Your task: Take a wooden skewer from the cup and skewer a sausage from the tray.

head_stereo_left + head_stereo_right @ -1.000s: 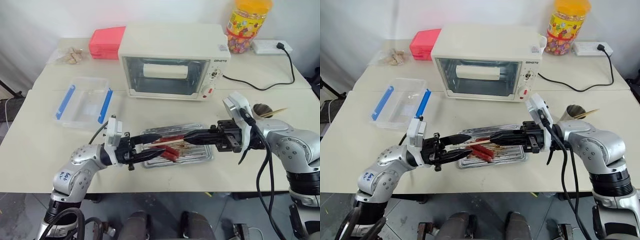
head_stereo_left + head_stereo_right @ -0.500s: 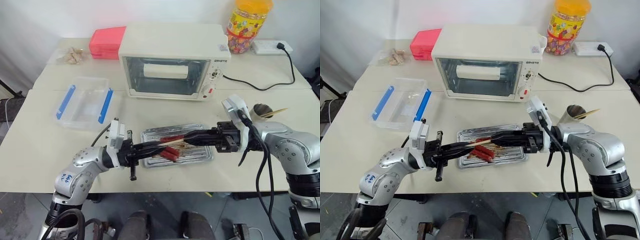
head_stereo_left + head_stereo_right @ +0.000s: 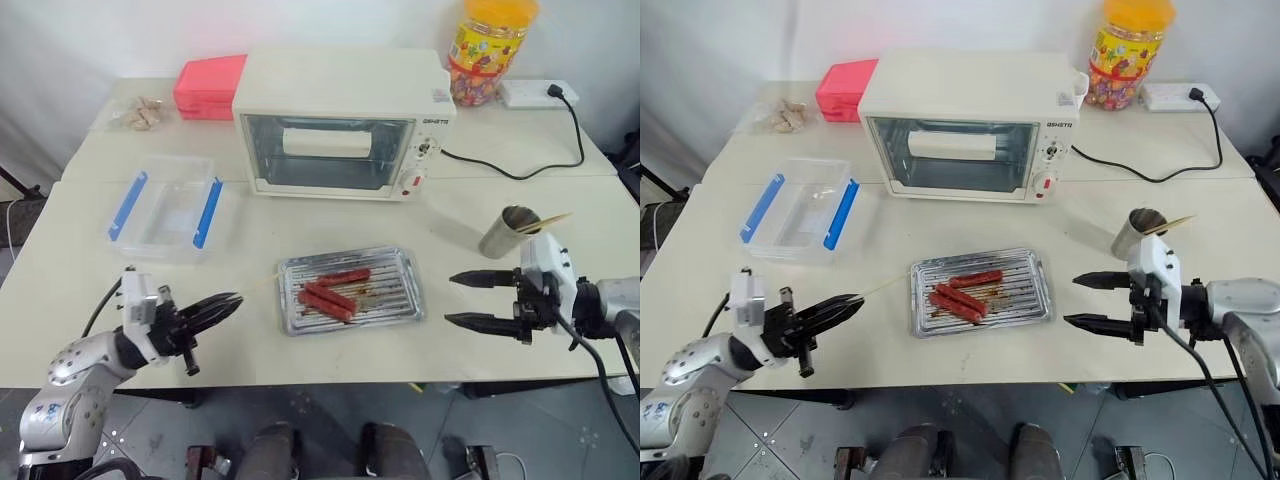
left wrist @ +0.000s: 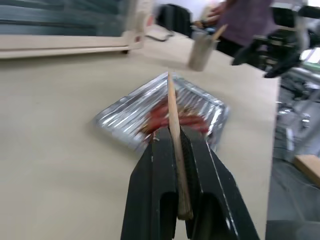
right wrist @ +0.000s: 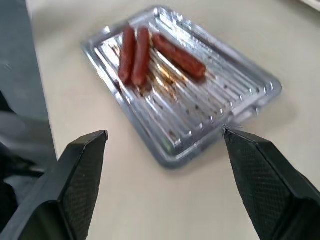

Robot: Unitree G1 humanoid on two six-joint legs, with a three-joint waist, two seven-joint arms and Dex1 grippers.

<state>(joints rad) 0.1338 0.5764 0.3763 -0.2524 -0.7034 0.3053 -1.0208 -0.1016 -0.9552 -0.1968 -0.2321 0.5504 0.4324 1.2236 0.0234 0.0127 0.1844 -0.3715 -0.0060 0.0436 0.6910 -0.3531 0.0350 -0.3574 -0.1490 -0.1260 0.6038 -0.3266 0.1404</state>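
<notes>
We see the left tool (image 3: 830, 312) clenched on the wooden skewer (image 4: 173, 127), gripped near its blunt end so the free length points toward the tray (image 3: 1035, 300), which we judge readies it for a stab. The skewer's tip sits just short of the tray's near edge, above the worktop (image 3: 890, 240). Three sausages (image 3: 966, 291) lie in the tray's left half, two side by side, one apart. The right tool (image 3: 1087, 301) hangs released, fingers wide, right of the tray and near the cup (image 3: 1134, 232), where another stick leans out; we judge it is free to steady a sausage. Hard to make out: in the head views the skewer reads as a faint line only, and the left wrist view blurs the sausages into a red smear. We cannot tell whether the skewer touches the worktop.
</notes>
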